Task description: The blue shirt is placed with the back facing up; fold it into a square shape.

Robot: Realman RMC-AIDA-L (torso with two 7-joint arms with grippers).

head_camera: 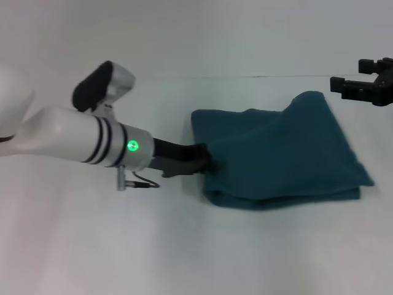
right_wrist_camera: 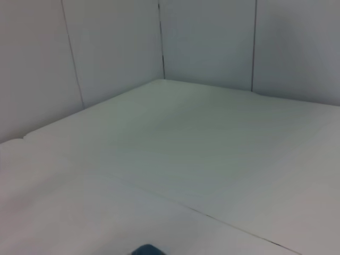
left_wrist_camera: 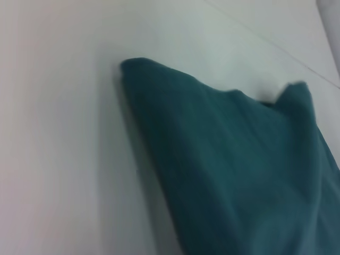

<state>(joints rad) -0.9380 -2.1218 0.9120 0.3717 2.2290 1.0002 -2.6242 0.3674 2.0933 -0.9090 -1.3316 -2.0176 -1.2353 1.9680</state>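
The blue shirt [head_camera: 282, 153] lies folded into a rough rectangle of several layers right of the table's middle in the head view. Its top layer rises in creases toward a far corner. My left gripper [head_camera: 206, 161] reaches in from the left and is shut on the fabric at the shirt's left edge, where the cloth bunches around it. The left wrist view is filled only in its right part by the shirt [left_wrist_camera: 228, 170], with none of that arm's fingers showing. My right gripper [head_camera: 365, 83] hangs apart, above the table's far right. A sliver of the shirt [right_wrist_camera: 146, 249] shows in the right wrist view.
The white table [head_camera: 123, 246] stretches around the shirt on all sides. A seam in the tabletop [right_wrist_camera: 212, 212] crosses the right wrist view, and pale wall panels [right_wrist_camera: 207, 42] stand behind the table.
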